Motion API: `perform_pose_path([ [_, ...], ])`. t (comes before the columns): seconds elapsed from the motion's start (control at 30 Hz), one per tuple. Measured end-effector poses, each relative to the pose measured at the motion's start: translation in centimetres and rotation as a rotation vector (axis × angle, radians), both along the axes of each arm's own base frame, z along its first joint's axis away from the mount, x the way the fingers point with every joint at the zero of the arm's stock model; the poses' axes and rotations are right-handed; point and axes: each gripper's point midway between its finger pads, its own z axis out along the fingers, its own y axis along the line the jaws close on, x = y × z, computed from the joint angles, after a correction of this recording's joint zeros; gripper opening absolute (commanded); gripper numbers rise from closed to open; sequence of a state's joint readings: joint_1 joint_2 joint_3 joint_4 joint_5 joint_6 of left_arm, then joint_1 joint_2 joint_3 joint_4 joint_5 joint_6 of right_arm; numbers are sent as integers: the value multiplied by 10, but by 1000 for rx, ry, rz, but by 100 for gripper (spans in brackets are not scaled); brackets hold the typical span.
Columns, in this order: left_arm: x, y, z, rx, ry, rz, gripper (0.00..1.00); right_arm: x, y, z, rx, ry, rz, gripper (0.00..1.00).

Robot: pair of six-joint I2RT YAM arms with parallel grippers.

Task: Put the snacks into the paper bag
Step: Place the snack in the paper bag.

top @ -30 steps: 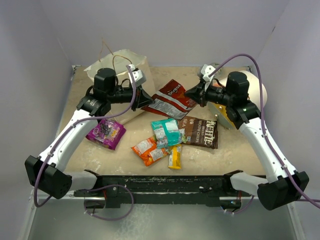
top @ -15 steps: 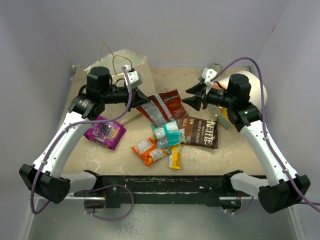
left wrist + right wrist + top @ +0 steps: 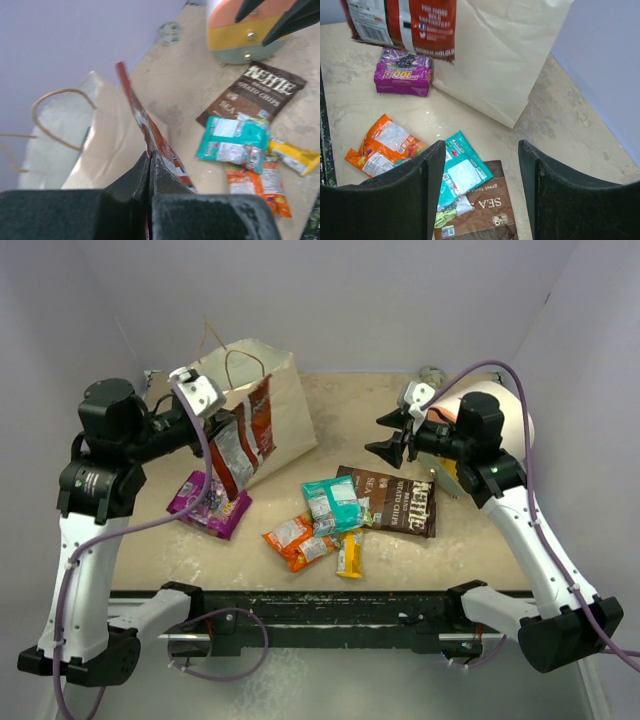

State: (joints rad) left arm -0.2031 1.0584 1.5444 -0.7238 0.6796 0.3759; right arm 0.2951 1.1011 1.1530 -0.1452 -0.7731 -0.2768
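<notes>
My left fingers [image 3: 150, 167]: clenched on red pouch [image 3: 243, 438]
Pouch: hangs lengthwise down, before paper bag [image 3: 285, 405] front, mouth higher
My right fingers [image 3: 385, 437]: released, empty, farther from bag

Robot lab booth: plain lilac walls [image 3: 340, 300] 3 sides, beige tabletop [image 3: 470, 555] w/ 2 bolted arms [image 3: 85, 580].

In view are one red-and-white pouch [image 3: 245, 435], one purple pouch [image 3: 208, 502], one teal pouch [image 3: 335, 500], one orange pouch [image 3: 297, 539], one yellow bar [image 3: 349, 553] and one brown chip bag [image 3: 398, 502], six in all. There is one paper bag [image 3: 285, 412] and one cream cylinder [image 3: 231, 34].
</notes>
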Motion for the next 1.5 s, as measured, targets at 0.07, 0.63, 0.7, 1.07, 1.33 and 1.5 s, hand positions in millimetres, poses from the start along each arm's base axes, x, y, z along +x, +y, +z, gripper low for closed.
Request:
perform_pose_path([
  [0.07, -3, 14, 8, 31, -40, 62, 0, 1, -1, -3, -8, -2, -3, 63],
  [0.63, -5, 97, 84, 155, -221, 471, 0, 9, -13, -57, -106, 36, -61, 64],
  [0.7, -3, 105, 94, 161, -235, 520, 0, 11, -15, -58, -115, 26, -77, 65],
  [1.07, 31, 137, 132, 194, -308, 719, 0, 10, -17, -62, -124, -10, -80, 67],
  [1.33, 77, 141, 138, 274, -380, 745, 0, 8, -18, -73, -135, 6, -77, 71],
  [1.5, 101, 140, 148, 303, -461, 750, 0, 8, -18, -74, -137, 4, -76, 75],
])
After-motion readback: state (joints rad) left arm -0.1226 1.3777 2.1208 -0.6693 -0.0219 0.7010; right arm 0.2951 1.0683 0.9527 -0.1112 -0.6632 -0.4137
